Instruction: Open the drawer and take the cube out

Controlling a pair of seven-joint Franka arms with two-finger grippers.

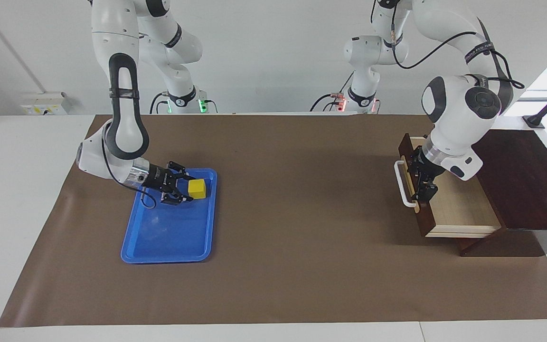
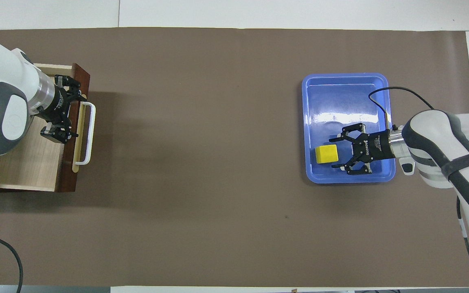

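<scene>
We see the desk from two high cameras. The facing view looks from across it toward the arm bases, taking in the whole brown mat. The overhead view looks steeply down from the robots' own edge. Both share the mat, half a turn apart.

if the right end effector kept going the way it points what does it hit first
Most likely the cube: the right end effector, fingers spread, points straight at it inside the blue tray, with the cube just off its fingertips. Height is hard to judge, so it might pass slightly above.
</scene>
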